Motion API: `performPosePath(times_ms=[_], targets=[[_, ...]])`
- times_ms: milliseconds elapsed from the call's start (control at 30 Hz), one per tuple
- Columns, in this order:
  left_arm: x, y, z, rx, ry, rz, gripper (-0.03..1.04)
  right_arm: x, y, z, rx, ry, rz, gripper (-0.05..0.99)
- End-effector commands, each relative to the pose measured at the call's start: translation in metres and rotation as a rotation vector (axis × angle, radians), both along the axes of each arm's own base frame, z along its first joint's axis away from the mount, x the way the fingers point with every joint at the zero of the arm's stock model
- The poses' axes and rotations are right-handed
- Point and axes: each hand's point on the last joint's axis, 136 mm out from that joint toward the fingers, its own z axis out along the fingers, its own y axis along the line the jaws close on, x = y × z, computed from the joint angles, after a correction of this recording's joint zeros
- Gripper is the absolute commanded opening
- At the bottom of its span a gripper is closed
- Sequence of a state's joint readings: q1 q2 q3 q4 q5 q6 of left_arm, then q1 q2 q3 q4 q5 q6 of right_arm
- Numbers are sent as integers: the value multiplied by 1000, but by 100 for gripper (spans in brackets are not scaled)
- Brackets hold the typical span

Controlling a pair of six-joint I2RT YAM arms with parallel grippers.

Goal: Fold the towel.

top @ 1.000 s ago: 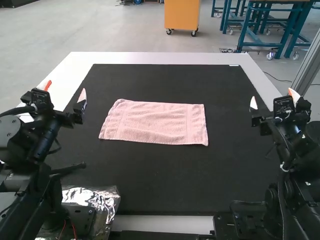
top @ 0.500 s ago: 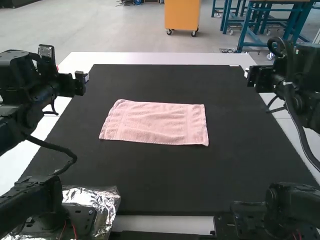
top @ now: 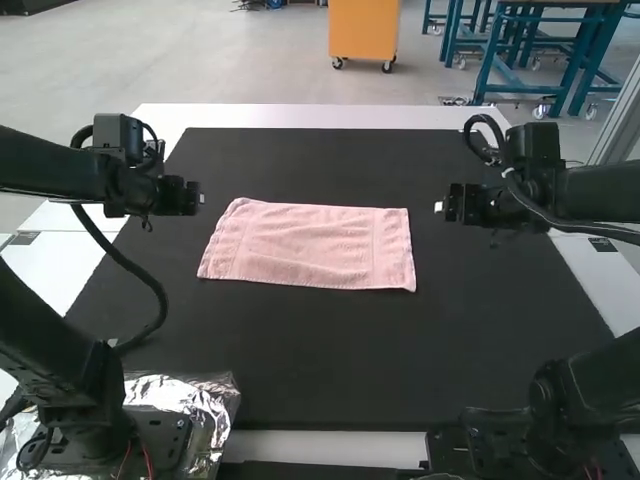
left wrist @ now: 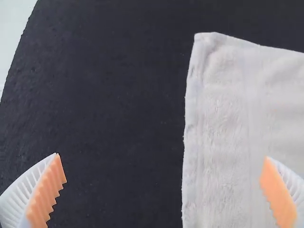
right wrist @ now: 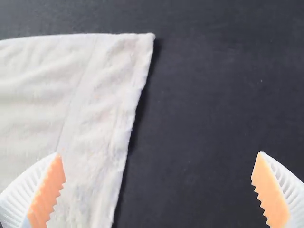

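Observation:
The pink towel (top: 312, 245) lies spread flat on the black mat, a little skewed. My left gripper (top: 180, 197) hangs just off the towel's left end in the high view. My right gripper (top: 462, 204) is above the mat, a short way off the right end. In the left wrist view my left gripper (left wrist: 163, 190) is open over the edge of the towel (left wrist: 228, 128), nothing between its fingers. The right wrist view has my right gripper (right wrist: 158, 190) open as well, above the opposite edge of the towel (right wrist: 90, 128), touching nothing.
The black mat (top: 330, 360) covers most of the white table (top: 320, 115). Crinkled silver foil (top: 190, 395) lies around the left arm's base at the near edge. Cables loop from both arms.
Both arms have swung inward over the mat and now point down on either side of the towel; a second ago their fingers pointed up at the table's sides. The towel has not moved.

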State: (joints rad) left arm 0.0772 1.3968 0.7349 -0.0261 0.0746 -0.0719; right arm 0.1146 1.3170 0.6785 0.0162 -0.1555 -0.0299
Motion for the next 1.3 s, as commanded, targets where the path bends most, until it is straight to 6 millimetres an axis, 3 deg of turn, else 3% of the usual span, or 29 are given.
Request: performPosePath(times_ms=[0, 100, 367, 867, 1267], targets=[[14, -10, 2, 7, -10, -26, 96, 5, 14, -16, 8, 53, 32, 90], [22, -18, -8, 33, -12, -57, 96, 8, 21, -32, 2, 82, 47, 90], [46, -24, -39, 40, 13, -69, 96, 34, 32, -40, -7, 43, 43, 91], [103, -21, -57, 72, -2, -88, 96, 82, 42, -70, -39, 48, 41, 91], [124, -13, -78, 81, 18, -82, 96, 107, 67, -99, -63, 71, 76, 91]])
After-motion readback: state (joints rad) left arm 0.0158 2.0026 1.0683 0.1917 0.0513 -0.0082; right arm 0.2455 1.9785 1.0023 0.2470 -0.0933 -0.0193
